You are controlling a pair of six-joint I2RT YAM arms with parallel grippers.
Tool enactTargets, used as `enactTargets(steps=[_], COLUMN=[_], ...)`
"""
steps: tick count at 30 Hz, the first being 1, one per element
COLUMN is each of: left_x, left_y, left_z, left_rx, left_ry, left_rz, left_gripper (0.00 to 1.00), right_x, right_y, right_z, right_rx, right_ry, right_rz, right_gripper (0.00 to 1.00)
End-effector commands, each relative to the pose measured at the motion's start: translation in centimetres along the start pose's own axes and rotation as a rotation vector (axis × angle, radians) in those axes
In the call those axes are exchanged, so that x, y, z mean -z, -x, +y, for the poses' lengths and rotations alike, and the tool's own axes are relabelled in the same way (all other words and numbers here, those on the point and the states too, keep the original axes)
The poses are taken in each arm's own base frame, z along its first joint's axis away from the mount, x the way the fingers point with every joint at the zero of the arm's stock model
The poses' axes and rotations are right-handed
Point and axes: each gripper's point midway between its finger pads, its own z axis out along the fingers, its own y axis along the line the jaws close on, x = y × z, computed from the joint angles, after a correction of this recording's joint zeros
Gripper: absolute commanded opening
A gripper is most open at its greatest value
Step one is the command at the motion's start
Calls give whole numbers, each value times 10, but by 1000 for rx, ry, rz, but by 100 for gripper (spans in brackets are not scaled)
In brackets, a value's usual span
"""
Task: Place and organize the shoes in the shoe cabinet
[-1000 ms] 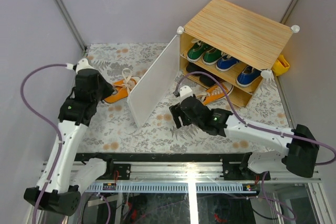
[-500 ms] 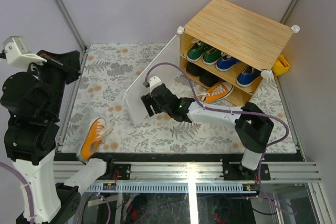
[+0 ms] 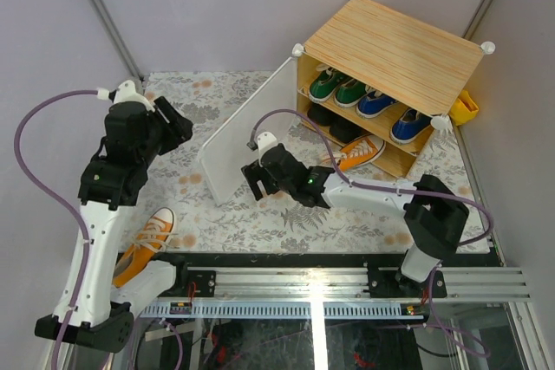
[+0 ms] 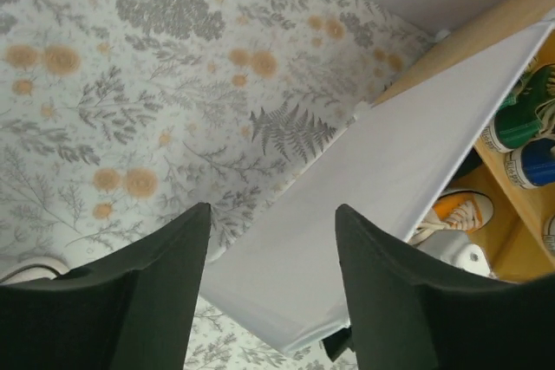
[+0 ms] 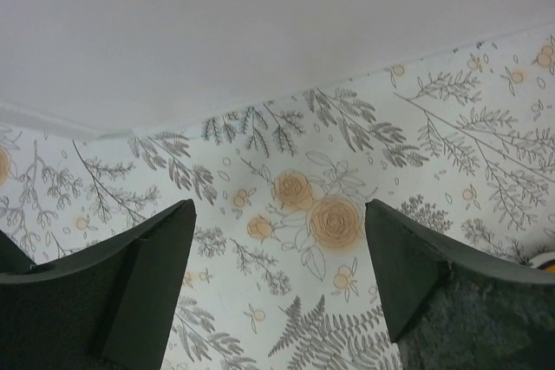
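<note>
From the overhead camera I counted two green canvas sneakers point(image 3: 338, 86) and two blue canvas sneakers point(image 3: 379, 103), all four in a row on the upper shelf of the boxy low shoe cabinet point(image 3: 395, 36) with its light wood-grain top. On the lower shelf lay one orange canvas sneaker point(image 3: 357, 152) at the front, beside the black shoes point(image 3: 347, 132); they were too shadowed for me to count. The second orange sneaker point(image 3: 143, 244) lay outside the cabinet, at the near left edge of the floral-printed table cover point(image 3: 182, 93). The cabinet's white door panel point(image 3: 247, 140) stood swung wide open. One yellow plastic object point(image 3: 464, 108) sat just behind the cabinet's right corner. The left gripper point(image 3: 173, 123) hung above the cover, left of the door; the right gripper point(image 3: 257, 181) was low, just beside the door's free edge.

Through the left wrist camera, the left gripper point(image 4: 273, 214) had its two fingers spread with nothing between them, above the door point(image 4: 390, 171). Past the door's edge I saw green point(image 4: 520, 114), blue point(image 4: 533, 166) and orange point(image 4: 464, 212) sneakers on the shelves.

Through the right wrist camera, the right gripper point(image 5: 279, 214) was spread wide and empty over the cover point(image 5: 303, 318), the door point(image 5: 260, 23) filling the top.
</note>
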Motion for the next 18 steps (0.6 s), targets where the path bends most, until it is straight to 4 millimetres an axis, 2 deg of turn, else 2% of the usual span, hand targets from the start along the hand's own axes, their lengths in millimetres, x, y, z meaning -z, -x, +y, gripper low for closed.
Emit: enactTargets(steps=[1, 3, 4, 5, 8, 14, 16, 18], left_x=[-3, -13, -17, -21, -28, -34, -32, -25], left_y=[-9, -25, -30, -35, -43, -42, -49, -66], left_z=[6, 23, 34, 44, 73, 133, 156, 180], left_rx=[-6, -2, 3, 10, 52, 180, 244, 326], left_ry=[5, 77, 126, 164, 265, 471, 561, 680], left_rz=[-1, 39, 41, 42, 42, 18, 44, 87], left_gripper=[66, 83, 95, 100, 100, 100, 100, 100], right_x=[23, 27, 28, 30, 33, 39, 42, 46], right_y=[11, 8, 7, 7, 5, 1, -1, -2], right_z=[1, -1, -1, -1, -1, 2, 1, 1], right_rx=[-37, -36, -35, -35, -37, -30, -30, -35], right_ry=[37, 39, 41, 43, 53, 83, 85, 88], right_rz=[-45, -45, -44, -46, -49, -44, -43, -46], right_gripper=[86, 86, 86, 86, 86, 86, 86, 86])
